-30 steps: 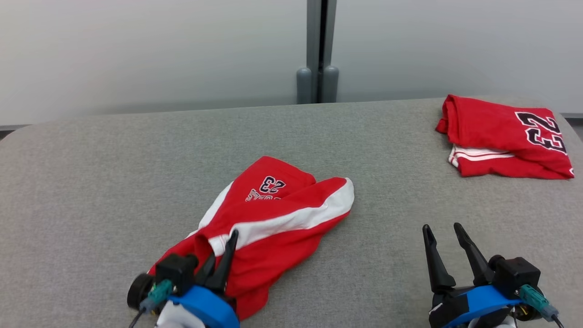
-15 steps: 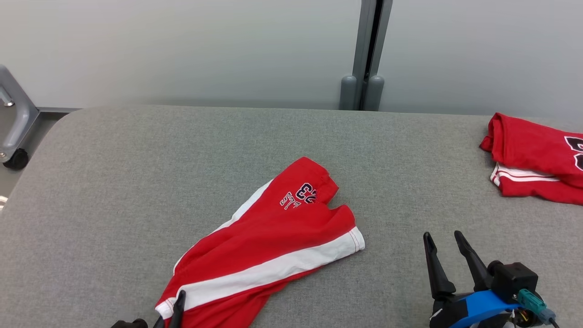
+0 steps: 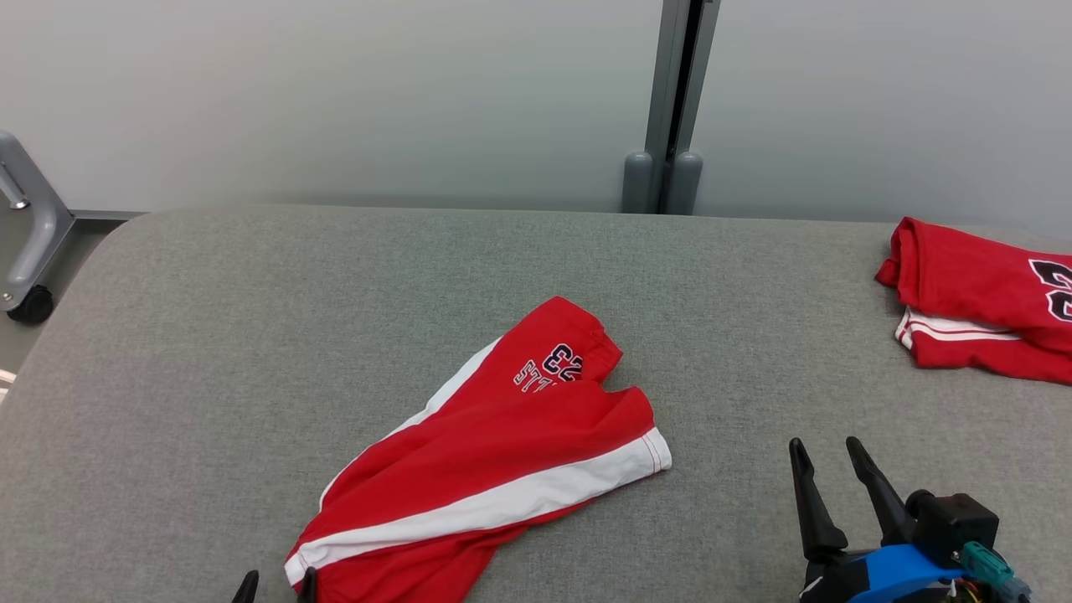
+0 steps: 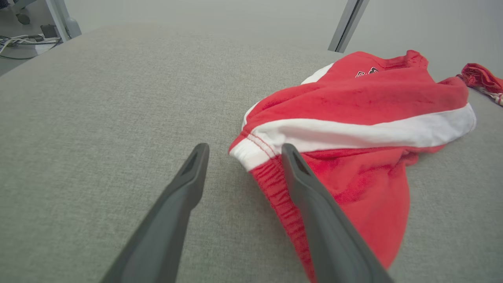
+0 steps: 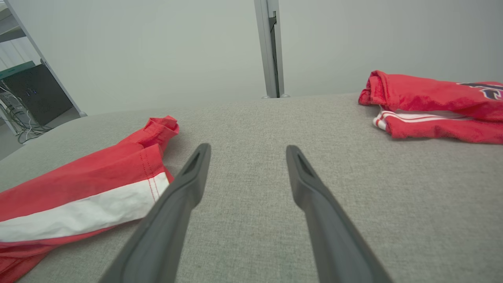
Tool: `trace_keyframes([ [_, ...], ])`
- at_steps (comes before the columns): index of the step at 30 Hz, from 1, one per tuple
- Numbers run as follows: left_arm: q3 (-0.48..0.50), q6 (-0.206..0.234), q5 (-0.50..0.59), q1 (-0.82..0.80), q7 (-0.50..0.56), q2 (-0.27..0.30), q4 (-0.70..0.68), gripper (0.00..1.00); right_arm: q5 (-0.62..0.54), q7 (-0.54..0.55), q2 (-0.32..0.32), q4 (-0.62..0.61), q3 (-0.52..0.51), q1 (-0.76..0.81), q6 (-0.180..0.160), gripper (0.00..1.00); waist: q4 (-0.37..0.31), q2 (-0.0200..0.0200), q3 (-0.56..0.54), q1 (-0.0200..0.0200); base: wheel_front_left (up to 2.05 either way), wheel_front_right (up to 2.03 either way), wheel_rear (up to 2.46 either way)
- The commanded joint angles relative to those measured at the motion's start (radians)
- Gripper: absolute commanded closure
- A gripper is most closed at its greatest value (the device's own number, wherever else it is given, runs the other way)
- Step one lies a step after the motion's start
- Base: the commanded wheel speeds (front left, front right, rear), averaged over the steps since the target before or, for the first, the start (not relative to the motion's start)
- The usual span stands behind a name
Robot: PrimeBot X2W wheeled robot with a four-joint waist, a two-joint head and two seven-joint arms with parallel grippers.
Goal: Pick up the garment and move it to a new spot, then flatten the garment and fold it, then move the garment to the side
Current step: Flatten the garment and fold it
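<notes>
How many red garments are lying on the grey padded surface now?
2. The red shorts with a white stripe lie near the front, left of centre; a folded red jersey lies at the far right. None seems hidden.

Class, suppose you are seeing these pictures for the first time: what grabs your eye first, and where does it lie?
A pair of red shorts with a white stripe lies rumpled in the middle of the grey table. A folded red jersey sits at the table's far right edge. The left gripper has its jaws open at the shorts' near corner.
</notes>
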Motion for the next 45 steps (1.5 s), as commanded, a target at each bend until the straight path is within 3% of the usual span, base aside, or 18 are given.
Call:
trace_keyframes([
  [1, 0.014, -0.001, 0.005, 0.009, -0.004, 0.004, 0.001, 0.00, -0.007, 0.000, -0.002, -0.004, -0.005, 0.011, 0.000, 0.00, 0.002, 0.0001, 0.000, 0.0000, 0.00, 0.00, 0.00],
  [6, 0.084, 0.009, 0.031, 0.004, -0.004, -0.002, -0.049, 0.00, -0.009, 0.000, -0.002, -0.007, -0.016, 0.013, 0.000, 0.00, 0.011, 0.0001, -0.001, 0.0000, 0.00, 0.00, 0.00],
  [12, 0.167, 0.008, 0.106, -0.064, -0.004, -0.065, -0.157, 0.00, -0.013, 0.000, -0.002, -0.015, -0.011, 0.002, 0.000, 0.00, 0.008, 0.0001, -0.008, 0.0000, 0.00, 0.00, 0.00],
  [22, 0.254, -0.019, 0.240, -0.131, -0.004, -0.150, -0.210, 0.00, -0.031, 0.000, -0.002, -0.101, -0.014, 0.009, 0.000, 0.00, -0.066, 0.0001, -0.025, 0.0000, 0.00, 0.00, 0.00],
  [30, 0.261, -0.048, 0.283, -0.136, -0.004, -0.157, -0.147, 0.00, -0.045, 0.000, -0.002, -0.184, -0.022, 0.044, 0.000, 0.00, -0.114, 0.0001, -0.029, 0.0000, 0.00, 0.00, 0.00],
  [45, 0.252, -0.062, 0.299, -0.139, -0.004, -0.151, -0.111, 0.00, -0.054, 0.000, -0.002, -0.178, -0.014, 0.060, 0.000, 0.00, -0.131, 0.0001, -0.026, 0.0000, 0.00, 0.00, 0.00],
])
